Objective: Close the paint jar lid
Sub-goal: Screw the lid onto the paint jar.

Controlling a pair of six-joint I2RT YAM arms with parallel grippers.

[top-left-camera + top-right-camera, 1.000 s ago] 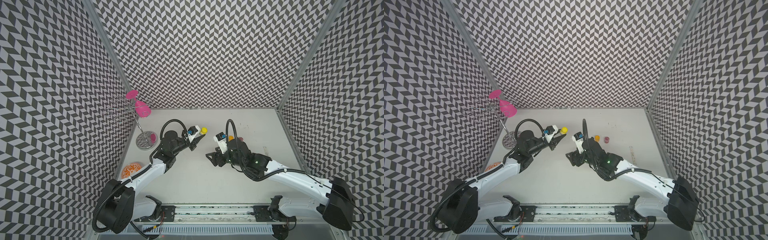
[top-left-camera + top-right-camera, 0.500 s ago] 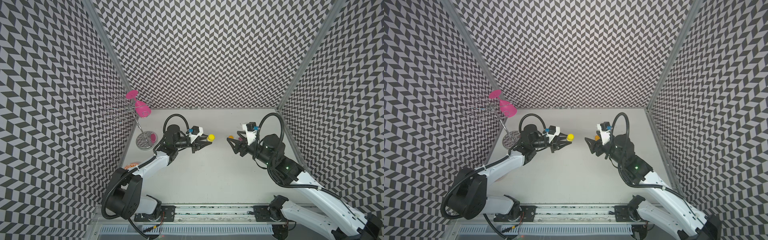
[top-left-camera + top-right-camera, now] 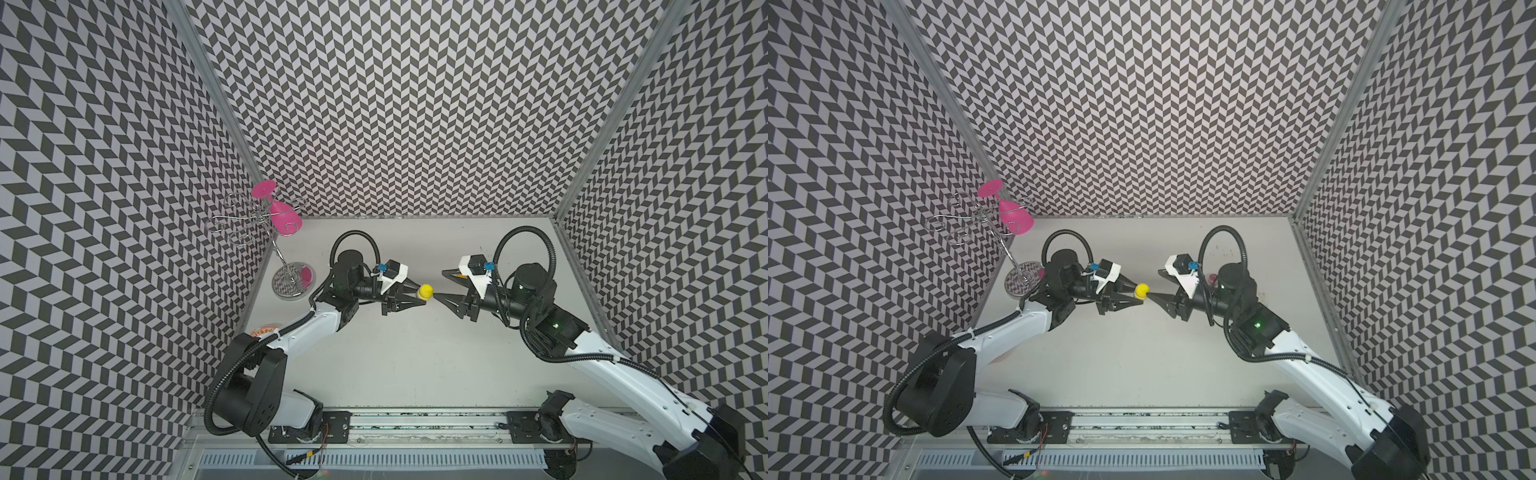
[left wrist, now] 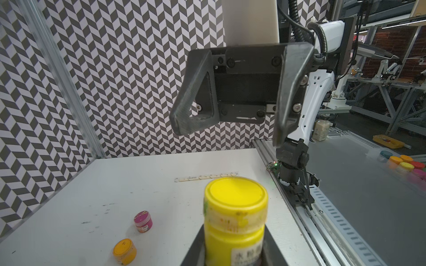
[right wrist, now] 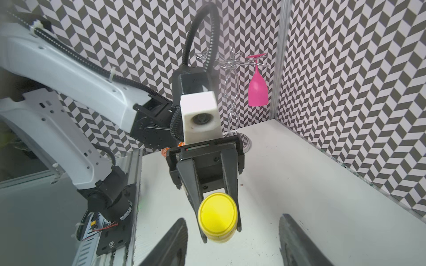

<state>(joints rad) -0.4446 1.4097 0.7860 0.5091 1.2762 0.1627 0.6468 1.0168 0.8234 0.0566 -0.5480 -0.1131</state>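
Above the middle of the desk (image 3: 415, 365), the paint jar (image 3: 425, 291) sits in the left end effector (image 3: 420, 296). The right end effector (image 3: 439, 283) is just beside the jar at its 3 o'clock. The glass rack (image 3: 292, 280) stands well apart at 9 o'clock, by the wall.

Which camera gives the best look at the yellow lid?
The left wrist view: the lid fills the foreground, its top and rim both visible on the jar. The right wrist view shows it face-on but smaller, in the left pincer. In both top views it is a tiny yellow dot.
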